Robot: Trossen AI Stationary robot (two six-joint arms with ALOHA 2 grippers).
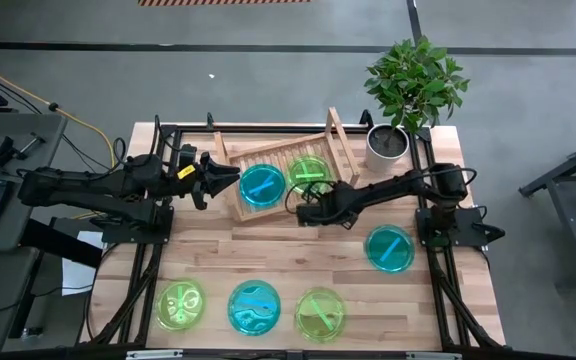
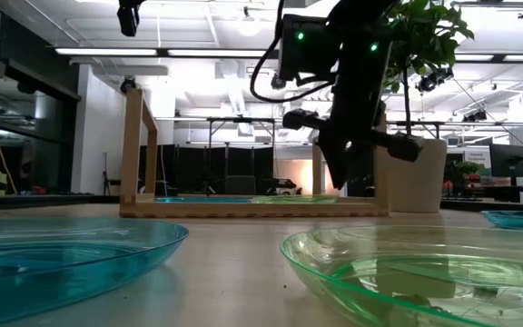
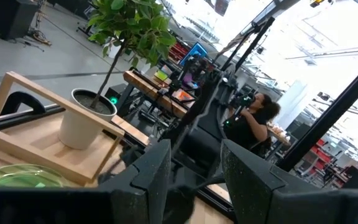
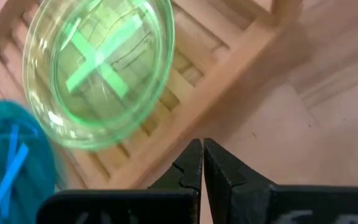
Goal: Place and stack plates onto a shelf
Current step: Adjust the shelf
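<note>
The wooden shelf (image 1: 343, 150) lies slanted at the table's far middle. A cyan plate (image 1: 261, 186) and a green plate (image 1: 308, 172) lie flat side by side on its slats. My right gripper (image 1: 303, 212) is shut and hovers just off the shelf's near rail (image 4: 241, 56), below the green plate (image 4: 98, 68) in its wrist view. My left gripper (image 1: 230, 178) is open, raised by the shelf's left end, and holds nothing (image 3: 194, 180). Another cyan plate (image 1: 389, 248) rests on the table's right. Green (image 1: 181, 305), cyan (image 1: 254, 306) and green (image 1: 320, 313) plates line the near edge.
A potted plant (image 1: 388, 142) stands at the far right corner beside the shelf. Black frame rails run along the table's edges. A person (image 3: 253, 121) sits in the room beyond. Bare wood lies between the shelf and the near row of plates.
</note>
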